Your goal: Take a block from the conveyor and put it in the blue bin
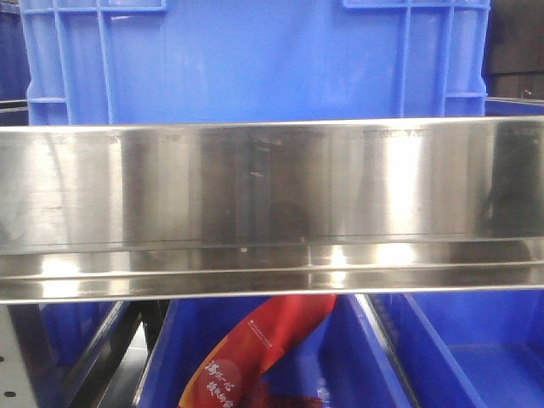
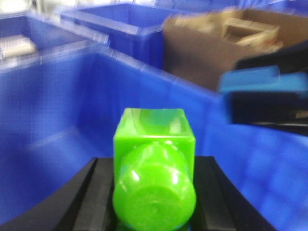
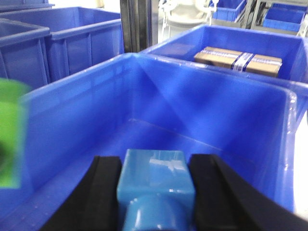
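Here: glossy squarish green block (image 2: pixel 154 179) in left fingers (image 2: pixel 79 202); pale-blue block (image 3: pixel 155 183), right fingers (image 3: pixel 98 192).

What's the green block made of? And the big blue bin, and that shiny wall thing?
The green block looks like glossy plastic: bright glints on smooth skin. The blue bin seems moulded plastic, with smooth, softly shiny walls. The shiny panel looks like brushed steel: streaky mirror reflections.

Open downward into the blue bin (image 3: pixel 216 106), bare-floored where visible, hemmed by tall walls. Crowded at the left by the green block (image 3: pixel 9 139) clamped in the left tool (image 2: pixel 154 161), near the right tool (image 3: pixel 155 161) with its blue block (image 3: pixel 155 175). Barred across the front by a steel rail (image 1: pixel 272 195).
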You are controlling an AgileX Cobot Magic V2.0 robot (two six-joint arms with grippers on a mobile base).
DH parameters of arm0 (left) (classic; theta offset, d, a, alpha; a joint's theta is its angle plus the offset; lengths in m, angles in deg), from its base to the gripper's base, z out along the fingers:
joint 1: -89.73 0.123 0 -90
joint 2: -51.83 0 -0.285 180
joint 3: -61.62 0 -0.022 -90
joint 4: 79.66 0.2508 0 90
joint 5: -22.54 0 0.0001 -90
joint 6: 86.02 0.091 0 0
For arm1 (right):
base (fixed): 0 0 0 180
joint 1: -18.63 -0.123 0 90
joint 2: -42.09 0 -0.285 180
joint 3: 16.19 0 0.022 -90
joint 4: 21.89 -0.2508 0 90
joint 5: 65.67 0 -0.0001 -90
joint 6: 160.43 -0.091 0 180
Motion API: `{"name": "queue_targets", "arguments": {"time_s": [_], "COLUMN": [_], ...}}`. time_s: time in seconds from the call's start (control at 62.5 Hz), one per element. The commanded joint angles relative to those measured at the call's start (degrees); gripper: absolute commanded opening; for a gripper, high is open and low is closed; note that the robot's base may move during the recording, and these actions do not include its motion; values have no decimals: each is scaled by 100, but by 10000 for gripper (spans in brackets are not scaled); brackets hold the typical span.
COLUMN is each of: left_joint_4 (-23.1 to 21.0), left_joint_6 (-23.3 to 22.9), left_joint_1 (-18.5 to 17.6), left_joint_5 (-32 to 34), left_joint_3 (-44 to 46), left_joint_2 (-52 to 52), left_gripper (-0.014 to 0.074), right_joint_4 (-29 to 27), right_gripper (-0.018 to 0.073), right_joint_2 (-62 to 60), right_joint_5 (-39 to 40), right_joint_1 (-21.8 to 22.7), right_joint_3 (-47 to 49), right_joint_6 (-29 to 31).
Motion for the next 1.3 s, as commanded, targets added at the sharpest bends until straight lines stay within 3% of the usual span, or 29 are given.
{"name": "queue_targets", "arguments": {"time_s": [0.0,0.064,0.144,0.304,0.432,0.592,0.64,0.784,0.943,1.103,1.279], "left_joint_4": [-58,-135,-186,-186,-186,-151,-151,-292,-266,-266,-256], "left_joint_6": [-30,-30,-30,-30,-30,-30,-30,-138,-1031,-1591,-1683], "left_joint_1": [-47,-47,-47,-47,-47,-35,-35,-49,-61,-61,-173], "left_joint_5": [154,154,167,149,122,136,77,-10,55,329,413], "left_joint_3": [51,51,51,51,51,41,41,30,-58,-699,-1596], "left_joint_2": [74,116,142,82,-24,-10,-39,-373,-714,-946,-1379], "left_gripper": [267,357,417,386,258,-45,-111,-111,-111,-111,-111], "right_joint_4": [41,41,41,41,41,41,41,28,28,28,28], "right_gripper": [390,449,454,358,123,-167,-160,-162,-162,-162,-162], "right_joint_2": [76,129,179,78,-56,-44,-81,-492,-1032,-1597,-2433], "right_joint_5": [200,245,255,205,143,93,46,-238,-148,-33,423], "right_joint_1": [1,1,1,1,1,1,1,1,113,405,637], "right_joint_3": [59,59,59,81,81,81,81,56,-204,-946,-1881], "right_joint_6": [37,37,37,37,37,37,7,-3,-3,-242,-310]}}
